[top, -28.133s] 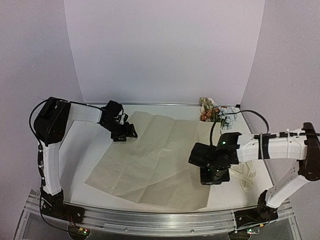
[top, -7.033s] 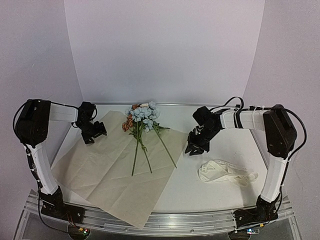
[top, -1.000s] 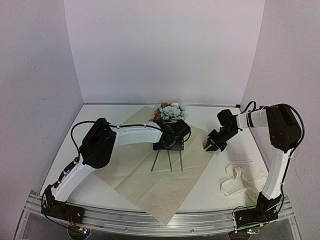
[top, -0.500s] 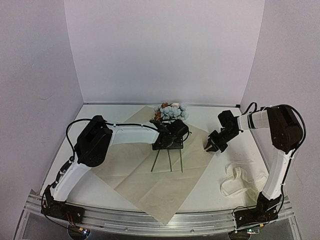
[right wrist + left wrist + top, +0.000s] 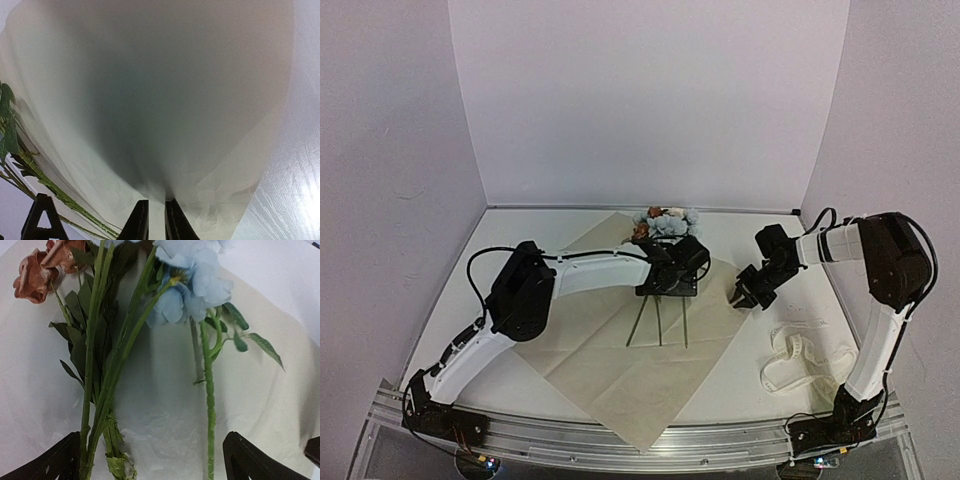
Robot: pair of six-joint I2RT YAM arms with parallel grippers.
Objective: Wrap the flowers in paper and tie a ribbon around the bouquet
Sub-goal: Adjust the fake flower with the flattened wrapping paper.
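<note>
The tan paper (image 5: 600,340) lies as a diamond in the middle of the table. On it rest the flowers (image 5: 665,222), blooms at the far end and green stems (image 5: 658,322) pointing near. My left gripper (image 5: 669,283) hangs open low over the stems. In the left wrist view the stems (image 5: 207,405) run between its wide-apart fingers (image 5: 247,460), under blue blooms (image 5: 192,285) and pink blooms (image 5: 35,272). My right gripper (image 5: 744,291) is shut on the paper's right corner. The right wrist view has the paper (image 5: 175,100) pinched in that gripper (image 5: 156,216). The ribbon (image 5: 800,358) lies loosely piled at the right.
The table (image 5: 520,235) is white with purple walls behind and at both sides. A metal rail (image 5: 620,445) runs along the near edge by the arm bases. The ribbon pile sits between the right arm's base and the paper's right corner.
My left gripper and the flowers under it have shifted slightly to the right. The right gripper stays shut on the paper corner, almost in place.
</note>
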